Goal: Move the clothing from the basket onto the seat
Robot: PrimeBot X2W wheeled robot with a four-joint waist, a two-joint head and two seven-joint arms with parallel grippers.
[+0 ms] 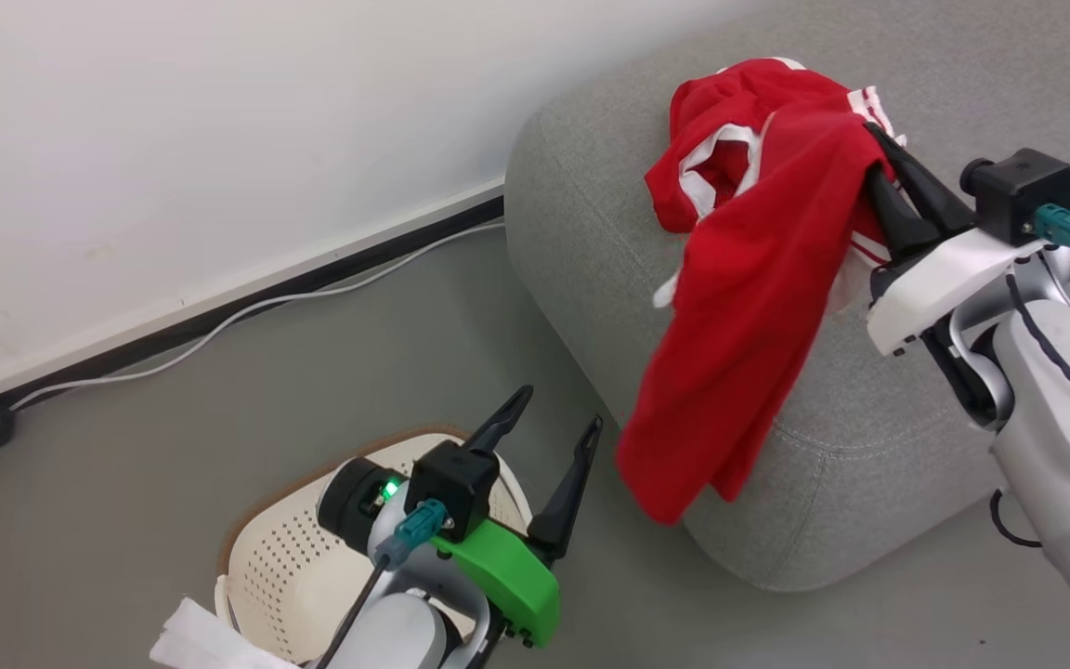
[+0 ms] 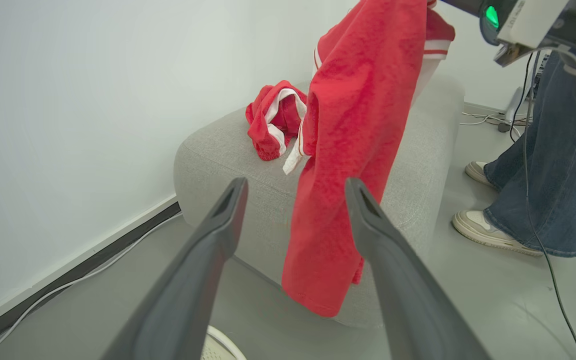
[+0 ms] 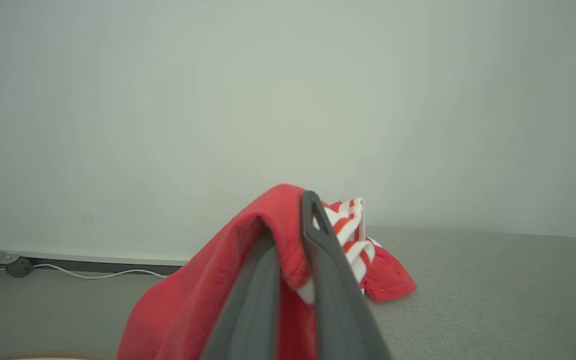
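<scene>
White wall behind: one garment lies on the seat. The clamped right claw dangles a second garment, not yet released. Left claw gapes empty.

The right gripper is clamped on the clothing, jaws close together with red fabric pinched between them; the cloth drapes over the left finger and hangs to the lower left; a white-striped band bunches just right of the fingers; more red lies on the grey seat; behind, a pale wall; a white cable runs along its foot.
</scene>
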